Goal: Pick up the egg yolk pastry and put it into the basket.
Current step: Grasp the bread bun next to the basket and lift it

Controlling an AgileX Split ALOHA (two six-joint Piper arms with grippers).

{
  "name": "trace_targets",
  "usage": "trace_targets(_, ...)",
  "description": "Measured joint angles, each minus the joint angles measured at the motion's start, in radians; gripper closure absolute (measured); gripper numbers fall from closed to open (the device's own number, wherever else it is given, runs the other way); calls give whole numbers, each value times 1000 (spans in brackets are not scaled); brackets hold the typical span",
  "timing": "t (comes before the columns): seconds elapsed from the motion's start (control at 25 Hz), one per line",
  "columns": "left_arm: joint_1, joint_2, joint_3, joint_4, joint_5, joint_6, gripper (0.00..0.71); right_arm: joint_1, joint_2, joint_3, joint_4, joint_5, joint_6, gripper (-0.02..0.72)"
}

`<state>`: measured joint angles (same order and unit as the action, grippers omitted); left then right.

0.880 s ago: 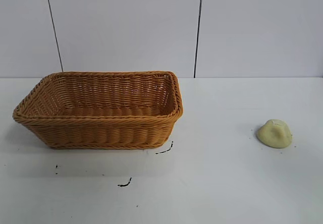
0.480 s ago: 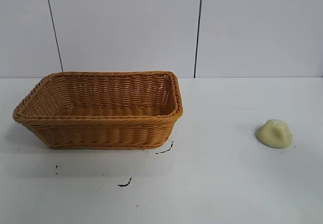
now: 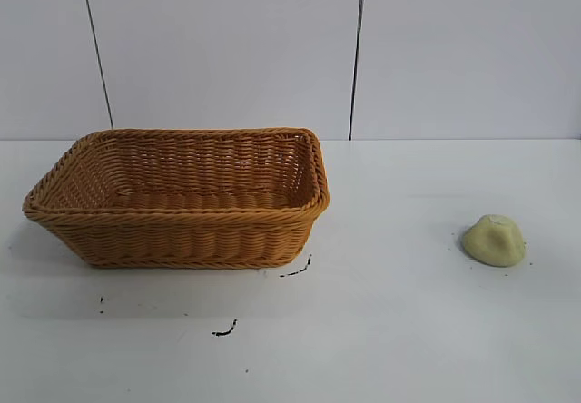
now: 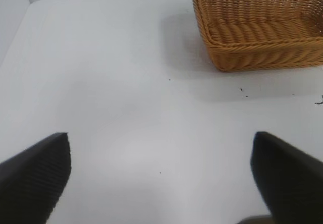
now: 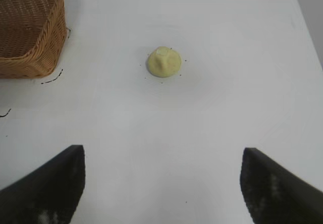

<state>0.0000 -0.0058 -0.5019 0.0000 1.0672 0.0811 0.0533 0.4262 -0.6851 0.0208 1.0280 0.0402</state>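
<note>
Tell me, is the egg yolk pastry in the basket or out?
Out. The egg yolk pastry lies on the table, apart from the basket.

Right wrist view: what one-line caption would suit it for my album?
Open right gripper above a white table, a small yellow pastry ahead, wicker basket off to one side.

basket [image 3: 182,199] left | egg yolk pastry [image 3: 494,240] right (well apart) | both on table [image 3: 399,330]

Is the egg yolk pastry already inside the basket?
No, the egg yolk pastry sits on the bare white table, well apart from the basket in the exterior view.
</note>
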Motion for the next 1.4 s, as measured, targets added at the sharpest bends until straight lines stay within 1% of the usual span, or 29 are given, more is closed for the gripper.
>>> trace_targets(0.2, 0, 0, 0, 0, 0, 0, 14, 0, 314, -175, 39, 0, 1, 101)
trace_targets(0.32, 0, 0, 0, 0, 0, 0, 14, 0, 492, -282, 50, 0, 1, 101)
trace_targets(0.72, 0, 0, 0, 0, 0, 0, 14, 0, 1058, -593, 50, 0, -34, 101)
trace_targets(0.8, 0, 0, 0, 0, 0, 0, 14, 0, 1150, -642, 51, 7, -48, 101)
trace_targets(0.88, 0, 0, 0, 0, 0, 0, 14, 0, 1238, -690, 50, 14, -76, 101)
trace_targets(1.04, 0, 0, 0, 0, 0, 0, 14, 0, 1355, -747, 50, 23, -136, 101)
trace_targets(1.28, 0, 0, 0, 0, 0, 0, 14, 0, 1419, -753, 50, 12, -178, 101)
trace_targets(1.4, 0, 0, 0, 0, 0, 0, 14, 12, 1441, -753, 32, 6, -185, 101)
